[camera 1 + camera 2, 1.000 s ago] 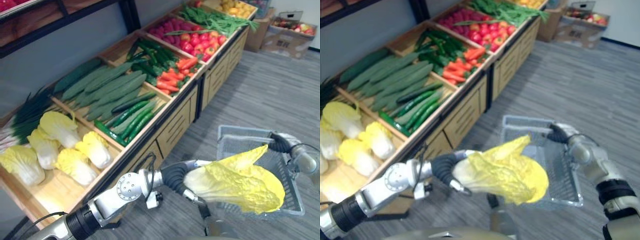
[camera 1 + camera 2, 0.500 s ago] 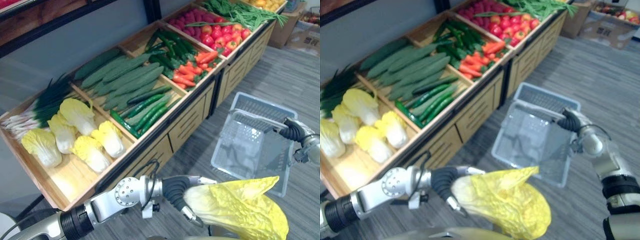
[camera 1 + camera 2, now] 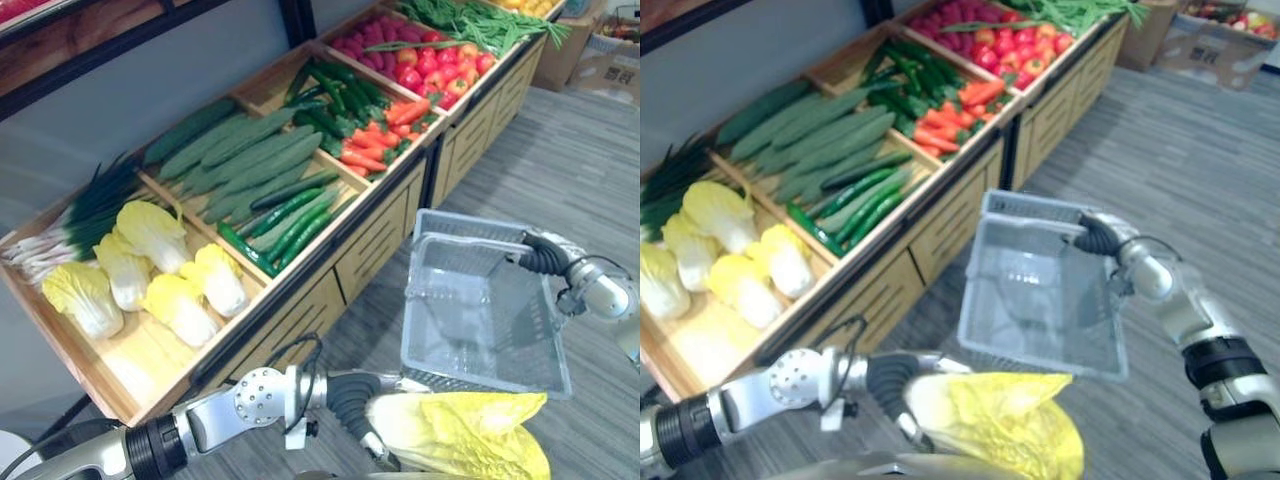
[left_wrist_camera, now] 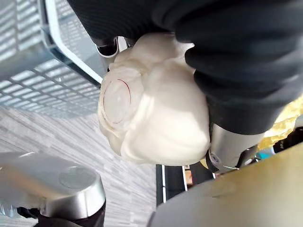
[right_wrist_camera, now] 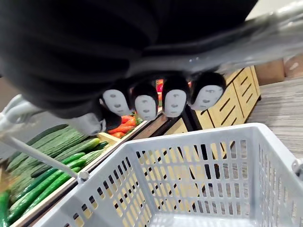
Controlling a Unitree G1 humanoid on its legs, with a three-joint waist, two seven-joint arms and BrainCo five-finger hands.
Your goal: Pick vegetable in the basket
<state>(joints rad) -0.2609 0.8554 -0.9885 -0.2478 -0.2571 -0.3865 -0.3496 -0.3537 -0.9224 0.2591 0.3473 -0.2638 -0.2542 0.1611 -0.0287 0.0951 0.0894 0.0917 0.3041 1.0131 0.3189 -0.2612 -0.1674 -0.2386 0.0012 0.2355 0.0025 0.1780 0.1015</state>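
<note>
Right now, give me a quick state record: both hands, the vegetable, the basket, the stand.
left hand: shut on cabbage, gripping its pale base, low in front
cabbage: yellow-leaved, outside the basket, below its near edge
right hand: shut on basket, fingers curled round the handle
basket: grey mesh, held off the floor, nothing inside
stand: wooden bins with cabbages, cucumbers, carrots
status: cabbage not yet in basket

Bright, even indoor light with soft, faint shadows.
</note>
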